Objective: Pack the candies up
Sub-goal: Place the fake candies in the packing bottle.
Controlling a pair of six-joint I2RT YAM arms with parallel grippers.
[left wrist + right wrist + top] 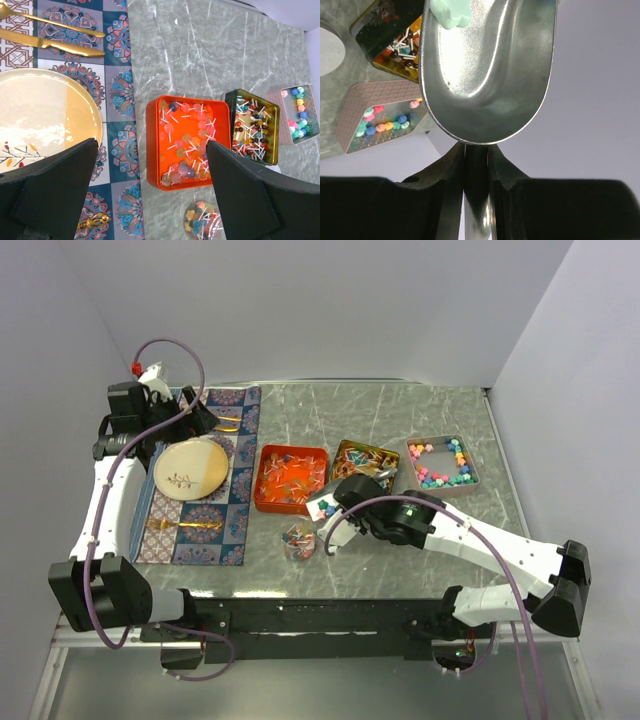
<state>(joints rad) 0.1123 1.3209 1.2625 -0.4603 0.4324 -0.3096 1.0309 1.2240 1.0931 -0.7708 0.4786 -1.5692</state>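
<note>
My right gripper (477, 160) is shut on the handle of a metal scoop (490, 70). One pale green candy (451, 12) lies at the scoop's far end. In the top view the scoop (323, 506) carries a few coloured candies just above and to the right of a small clear cup (298, 539) that holds mixed candies. Star-shaped candies lie in a pink-grey tin (442, 462). Stick candies fill an orange tin (291, 480) and a gold tin (364, 462). My left gripper (155, 200) is open and empty, high over the placemat's edge, with the orange tin (187, 142) and the cup (202, 220) off to its right.
A patterned placemat (240, 510) at the left holds a cream plate (192, 469), gold cutlery (50, 45) at its far side and a gold piece (185, 526) at its near side. The left arm reaches over the mat. Grey walls close in on three sides.
</note>
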